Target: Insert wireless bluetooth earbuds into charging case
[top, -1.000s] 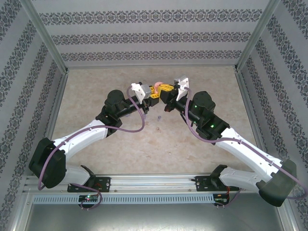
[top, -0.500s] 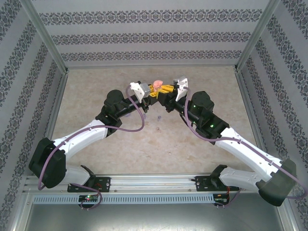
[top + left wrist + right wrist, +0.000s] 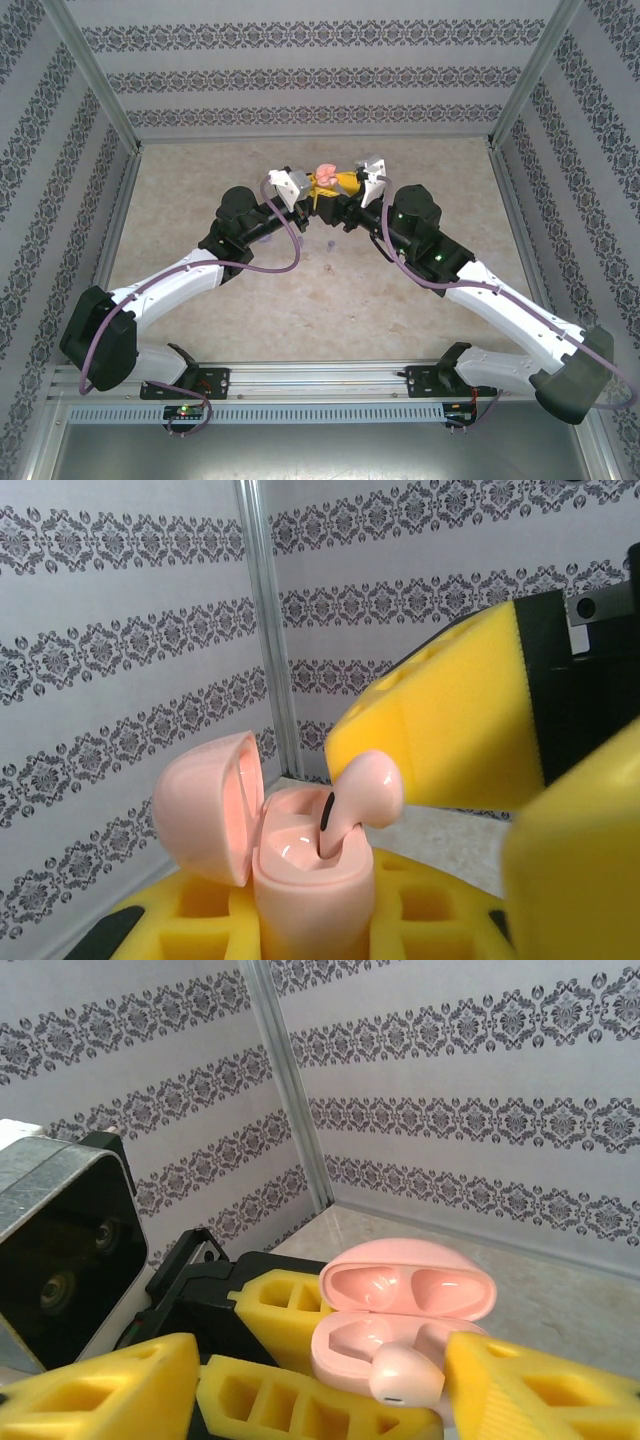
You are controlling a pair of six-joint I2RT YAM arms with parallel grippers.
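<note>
The left tool (image 3: 317, 192) clamps the open pink charging case (image 3: 310, 875) at the far middle of the desk (image 3: 200, 190). The right tool (image 3: 346, 187) stands wide around a pale pink earbud (image 3: 363, 791), which sits stem-down in the case.

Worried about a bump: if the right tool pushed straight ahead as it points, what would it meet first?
Probably the pink earbud, standing in the open pink case just ahead of the open right tool. The left tool holds that case. Depth is hard to judge.

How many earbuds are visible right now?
1 for sure: a pale pink earbud standing in the open pink charging case. A tiny lilac speck on the table may be another.
</note>
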